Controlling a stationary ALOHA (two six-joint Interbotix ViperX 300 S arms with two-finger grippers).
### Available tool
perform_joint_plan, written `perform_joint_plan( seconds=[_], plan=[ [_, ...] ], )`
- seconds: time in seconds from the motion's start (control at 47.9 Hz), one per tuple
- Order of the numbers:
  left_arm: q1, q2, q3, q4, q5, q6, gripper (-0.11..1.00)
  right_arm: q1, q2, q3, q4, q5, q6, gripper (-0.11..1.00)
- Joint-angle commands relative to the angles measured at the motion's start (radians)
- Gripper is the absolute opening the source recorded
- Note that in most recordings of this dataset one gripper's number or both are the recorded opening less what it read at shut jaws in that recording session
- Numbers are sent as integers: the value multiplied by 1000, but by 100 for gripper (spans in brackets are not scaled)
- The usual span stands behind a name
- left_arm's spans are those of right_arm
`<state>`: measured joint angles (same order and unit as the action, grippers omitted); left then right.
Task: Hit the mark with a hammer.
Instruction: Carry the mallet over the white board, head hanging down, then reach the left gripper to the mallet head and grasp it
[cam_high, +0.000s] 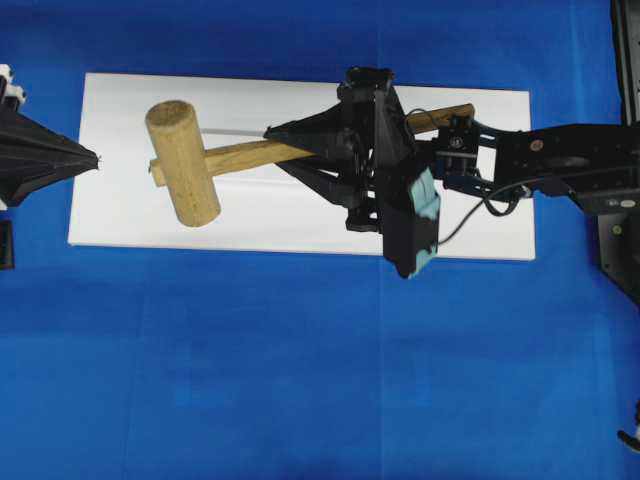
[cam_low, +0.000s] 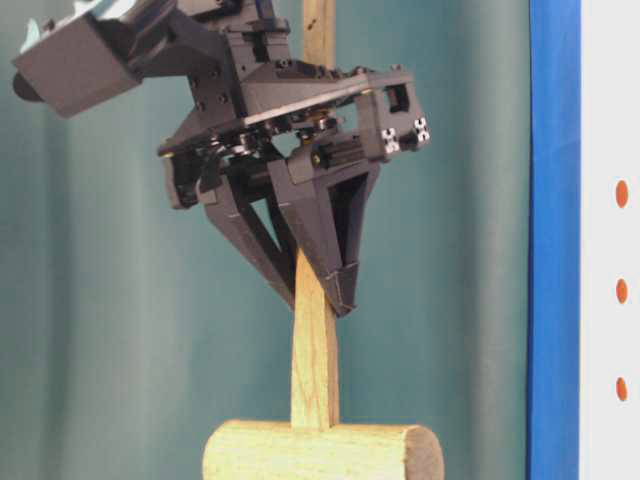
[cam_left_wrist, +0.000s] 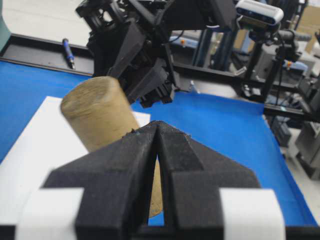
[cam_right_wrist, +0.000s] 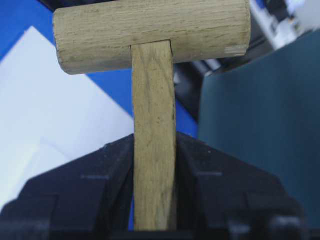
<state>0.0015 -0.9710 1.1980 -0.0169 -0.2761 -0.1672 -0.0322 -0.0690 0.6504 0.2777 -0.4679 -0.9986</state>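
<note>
The hammer (cam_high: 200, 160) is picked up: the right gripper (cam_high: 285, 140) is clenched on its handle, jaws pinching the flat sides about mid-shaft, as the right wrist view shows plainly. The head hangs over the 9 o'clock half of the white board (cam_high: 120, 220); the handle runs toward 3 o'clock, its butt end poking out past the wrist. In the table-level view the head sits low with the handle rising from it, so the hammer looks raised rather than resting, though contact with the board can't be confirmed.

The left gripper (cam_high: 95, 158) sits at the 9 o'clock edge of the board, pressed shut on nothing, tips apart from the hammer head.

Progress, as a judgement: the grasp is done, the strike itself is left. It looks like mid-swing or a pre-strike hold.

Hard to make out: no mark shows on the board from overhead; it may be under the head or the arm. Three orange dots (cam_low: 621, 291) run down the 3 o'clock edge of the table-level view; whether any of them is the target is unclear. The left wrist view is partly blocked by its own jaws, and the lower edge of the head is cut off in the table-level frame.
</note>
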Motion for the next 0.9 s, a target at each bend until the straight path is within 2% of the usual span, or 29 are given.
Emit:
perform_joint_plan(
  seconds=[0.0, 0.125, 0.459, 0.585, 0.668, 0.773, 0.835, 0.877],
  plan=[
    [3, 5, -11, -3, 0, -2, 0, 3, -34, -18, 8, -26, -28, 9],
    [5, 5, -11, -3, 5, -2, 0, 8, -34, -17, 8, -38, -55, 9],
    [9, 8, -11, -3, 6, -6, 3, 8, -34, -18, 8, -41, -57, 9],
    [15, 11, -11, -6, 3, -18, 27, 6, -34, -18, 8, -44, -58, 9],
    [21, 12, -11, -6, 2, -49, 55, 8, -34, -18, 8, -44, -63, 9],
    [34, 15, -11, -6, 2, -86, 84, 8, -34, -20, 8, -44, -71, 9],
    [40, 20, -11, -5, 2, -100, 92, 8, -34, -20, 8, -44, -75, 9],
    [46, 23, -11, -6, 2, -110, 93, 8, -34, -23, 8, -44, -77, 9]
  ],
)
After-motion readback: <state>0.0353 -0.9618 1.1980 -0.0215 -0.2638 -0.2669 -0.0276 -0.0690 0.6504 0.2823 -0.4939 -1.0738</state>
